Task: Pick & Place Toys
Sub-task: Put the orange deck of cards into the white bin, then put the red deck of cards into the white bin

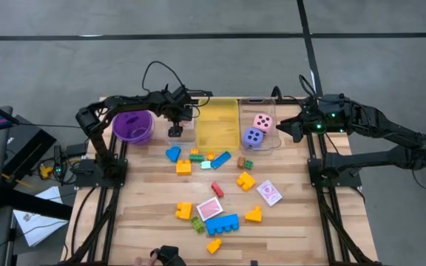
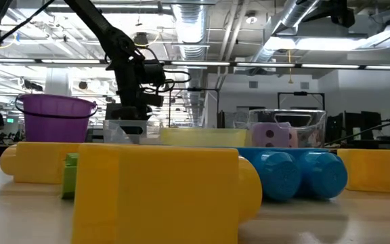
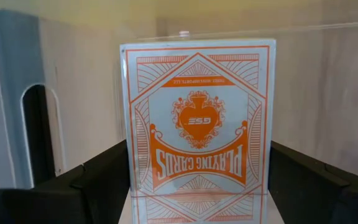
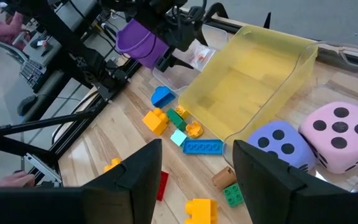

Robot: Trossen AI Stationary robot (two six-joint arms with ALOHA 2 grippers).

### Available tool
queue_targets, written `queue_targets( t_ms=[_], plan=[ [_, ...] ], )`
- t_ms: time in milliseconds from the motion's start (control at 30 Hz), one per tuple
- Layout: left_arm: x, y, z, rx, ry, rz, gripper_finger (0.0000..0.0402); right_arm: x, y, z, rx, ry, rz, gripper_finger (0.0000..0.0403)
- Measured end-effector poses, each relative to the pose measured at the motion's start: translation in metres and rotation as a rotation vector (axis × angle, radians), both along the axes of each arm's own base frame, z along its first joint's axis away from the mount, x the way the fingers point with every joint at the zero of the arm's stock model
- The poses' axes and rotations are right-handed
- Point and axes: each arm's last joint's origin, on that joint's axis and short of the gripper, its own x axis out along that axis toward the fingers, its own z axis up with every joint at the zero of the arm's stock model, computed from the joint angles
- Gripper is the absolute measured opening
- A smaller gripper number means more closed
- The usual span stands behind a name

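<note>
On the wooden tabletop (image 1: 287, 222), taking the yellow bin (image 1: 218, 122) at the far edge as landmark, the loose toys lie nearer than it: a long blue block (image 1: 222, 224), yellow blocks (image 1: 184, 210), a small green block (image 1: 197, 224) and two red-and-white playing cards (image 1: 210, 208), then, closer to the bin, a blue block (image 1: 221, 159), an orange block (image 1: 183, 167) and a rounded blue piece (image 1: 172, 154). The left arm reaches from its base left of the bin, folding over the purple round bowl (image 1: 133, 125), and points its wrist down into the clear bin (image 1: 185, 130) that touches the yellow bin's left side. The left pincer (image 1: 175, 131) sits low inside that clear bin, its jaws well apart, and a deck of playing cards (image 3: 197, 124) lies broad side up between the dark fingers (image 3: 101, 177); whether they touch the deck cannot be told. The yellow bin shows nothing inside. Touching its right side, a second clear bin (image 1: 274, 122) holds the purple die (image 1: 253, 137) and, beyond it, the pink die (image 1: 262, 121). The right arm waits to the right of that bin, stretched in from its base with the right pincer (image 1: 285, 129) held high above the tabletop, jaws partly apart and holding nothing.
</note>
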Motion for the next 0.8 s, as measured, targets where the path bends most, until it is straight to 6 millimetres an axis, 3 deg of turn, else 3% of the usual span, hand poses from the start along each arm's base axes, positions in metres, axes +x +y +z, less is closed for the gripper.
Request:
queue_targets(
  t_ms=[633, 800],
  plan=[
    [0.004, 0.007, 0.004, 0.138, 0.001, 0.038, 0.0356, 0.000, 0.000, 0.000, 0.009, -0.002, 0.015, 0.0189],
    [0.001, 0.005, 0.021, 0.184, -0.034, 0.046, 0.0356, 0.000, 0.000, 0.000, 0.008, -0.002, 0.015, 0.0189]
  ],
)
